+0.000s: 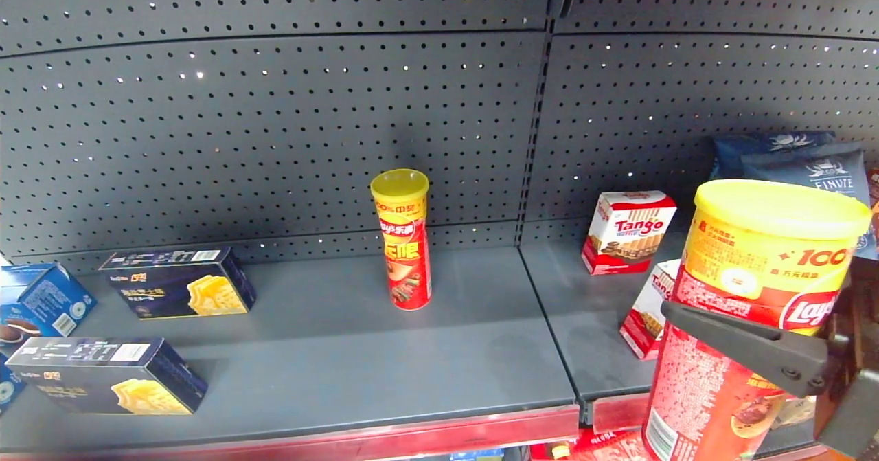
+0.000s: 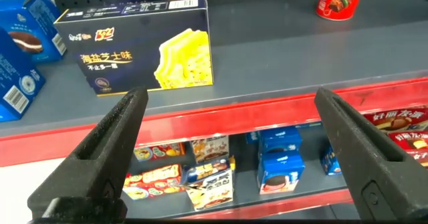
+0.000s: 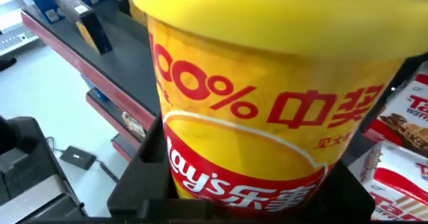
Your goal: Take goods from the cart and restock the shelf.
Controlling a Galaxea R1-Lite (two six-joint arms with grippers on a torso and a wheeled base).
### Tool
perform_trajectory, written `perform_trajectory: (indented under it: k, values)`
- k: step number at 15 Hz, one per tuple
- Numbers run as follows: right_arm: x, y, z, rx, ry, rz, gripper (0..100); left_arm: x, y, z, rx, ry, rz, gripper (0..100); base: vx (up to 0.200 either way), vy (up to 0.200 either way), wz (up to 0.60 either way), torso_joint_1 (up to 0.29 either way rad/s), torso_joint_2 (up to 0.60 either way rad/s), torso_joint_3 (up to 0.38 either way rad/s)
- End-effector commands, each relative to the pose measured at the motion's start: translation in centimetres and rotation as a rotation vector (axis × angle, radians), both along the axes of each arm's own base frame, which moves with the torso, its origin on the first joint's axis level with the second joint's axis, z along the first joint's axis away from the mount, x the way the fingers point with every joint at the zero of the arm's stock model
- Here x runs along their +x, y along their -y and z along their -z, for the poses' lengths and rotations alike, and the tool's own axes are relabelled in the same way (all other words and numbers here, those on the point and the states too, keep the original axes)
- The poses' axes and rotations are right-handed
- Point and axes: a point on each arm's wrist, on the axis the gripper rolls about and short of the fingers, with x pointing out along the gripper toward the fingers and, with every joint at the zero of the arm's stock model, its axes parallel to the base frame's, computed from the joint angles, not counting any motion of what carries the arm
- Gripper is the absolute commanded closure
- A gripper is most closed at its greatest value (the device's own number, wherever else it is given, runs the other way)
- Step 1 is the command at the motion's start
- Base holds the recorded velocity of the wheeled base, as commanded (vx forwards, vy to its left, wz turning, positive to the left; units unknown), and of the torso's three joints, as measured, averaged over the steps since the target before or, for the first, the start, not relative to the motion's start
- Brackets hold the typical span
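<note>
Grey boards full of little holes point(image 1: 275, 124) are seen at the back, and a grey shelf point(image 1: 329, 351) with a red front edge is seen below them. At the right front, a chip can point(image 1: 762, 255) with a yellow lid is held upright by the right pincer point(image 1: 755, 351). The pincer is clamped on the can around its middle, with one black finger laid across the front. The can is held before the right part of the shelf, close to two wafer boxes point(image 1: 628, 231). A second can point(image 1: 405, 241) of the same kind is stood upright near the middle of the shelf, well apart from the held one. Two dark blue boxes point(image 1: 178, 284) are laid at the left, and blue bags point(image 1: 803, 162) are leaned at the far right. The left pincer point(image 2: 231, 100) is spread wide apart, with nothing between its fingers. It is placed before the red edge, near one dark blue box, and more boxes point(image 2: 277, 164) are seen lower down.
</note>
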Motion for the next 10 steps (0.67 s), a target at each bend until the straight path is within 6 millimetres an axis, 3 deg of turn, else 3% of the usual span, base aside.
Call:
perform_trajectory:
  k: [1,7,8,10]
  values:
    - [0.5,-0.4,0.4,-0.023,-0.017,0.039,100,0.0,0.0,0.0,0.007,-0.001,0.003,0,0.000,0.000,0.00,0.000,0.00,0.000]
    - [0.8,-0.1,1.2,-0.054,-0.030,0.143,100,-0.2,0.0,-0.7,0.007,0.022,0.011,0,0.000,0.000,0.00,0.000,0.00,0.000]
    - [0.8,-0.1,1.3,-0.058,-0.031,0.146,100,-0.2,0.1,-3.7,0.017,0.034,0.061,0,0.000,0.000,0.00,0.000,0.00,0.000]
    - [0.7,-0.3,1.4,-0.064,-0.033,0.142,100,2.2,0.4,-8.6,-0.016,-0.028,0.261,0,0.000,0.000,0.00,0.000,0.00,0.000]
